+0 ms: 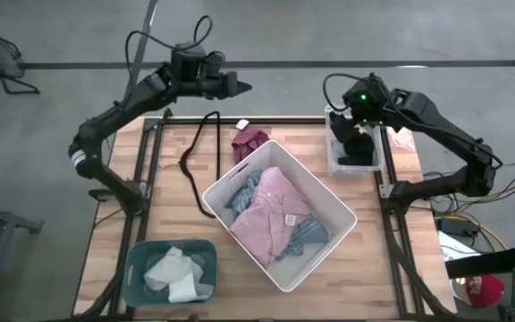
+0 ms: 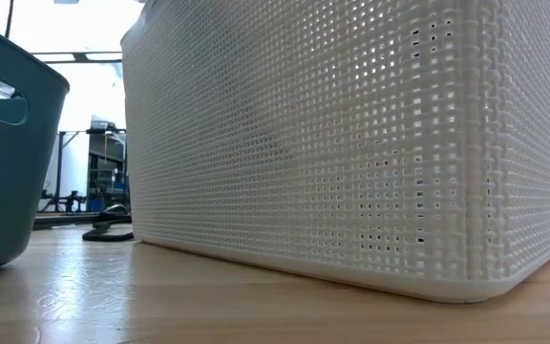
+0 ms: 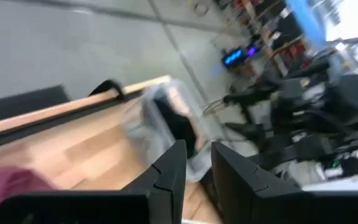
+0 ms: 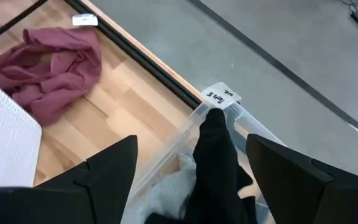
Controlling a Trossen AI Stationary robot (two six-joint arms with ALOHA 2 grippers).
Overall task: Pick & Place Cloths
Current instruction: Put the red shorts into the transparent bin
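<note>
The right claw [image 4: 191,171] hangs released directly over the black cloth [image 4: 216,162] in the clear bin [image 1: 333,154], while the maroon cloth [image 1: 250,139] lies at nine o'clock, nearer the narrowly parted, empty left claw [image 1: 240,87]

Grey concrete floor [image 1: 52,116] (dark seam), bright windows [image 2: 94,91] behind

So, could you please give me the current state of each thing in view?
Black cloth: lying in the clear bin.
Clear bin: holds cloths.
Maroon cloth: bunched on the table.
White basket: holds the pink cloth.
Teal bin: holds a cream cloth.
Right tool: open.
Left tool: empty, nearly closed.
</note>
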